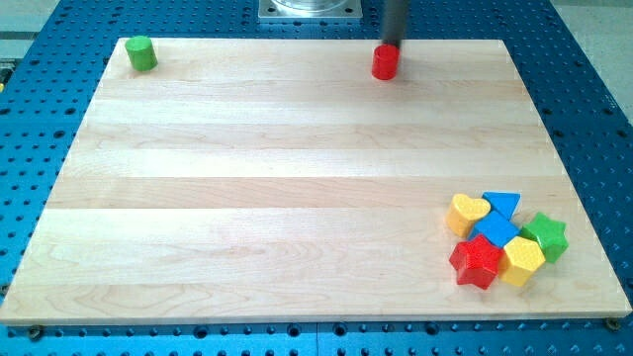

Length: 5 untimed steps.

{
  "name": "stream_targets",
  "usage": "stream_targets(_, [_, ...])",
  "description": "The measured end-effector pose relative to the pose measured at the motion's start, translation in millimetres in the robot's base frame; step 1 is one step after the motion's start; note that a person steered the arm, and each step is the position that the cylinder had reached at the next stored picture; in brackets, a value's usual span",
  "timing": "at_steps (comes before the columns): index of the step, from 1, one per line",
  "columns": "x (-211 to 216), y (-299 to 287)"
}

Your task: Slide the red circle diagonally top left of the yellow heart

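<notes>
The red circle [385, 62] stands near the top edge of the wooden board, a little right of the middle. My tip [390, 44] is right behind it, at its top side, touching or nearly touching it. The yellow heart [467, 213] lies far off at the board's lower right, at the upper left of a cluster of blocks. The red circle is up and to the left of the yellow heart, a long way from it.
Beside the yellow heart are a blue triangle [502, 205], a blue block [496, 231], a green star [545, 236], a red star [476, 262] and a yellow hexagon [522, 260]. A green cylinder [141, 53] stands at the board's top left corner. The board [277, 178] rests on a blue perforated table.
</notes>
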<state>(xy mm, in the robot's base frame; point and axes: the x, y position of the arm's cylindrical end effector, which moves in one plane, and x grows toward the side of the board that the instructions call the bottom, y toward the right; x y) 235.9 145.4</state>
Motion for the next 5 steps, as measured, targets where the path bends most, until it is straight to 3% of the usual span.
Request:
stream_targets(1, [50.6, -34.1])
stream_targets(2, [-17.2, -29.2])
stream_targets(3, [-5.5, -89.2])
stream_targets(4, [81.7, -73.2])
stream_targets(5, [85.1, -53.1])
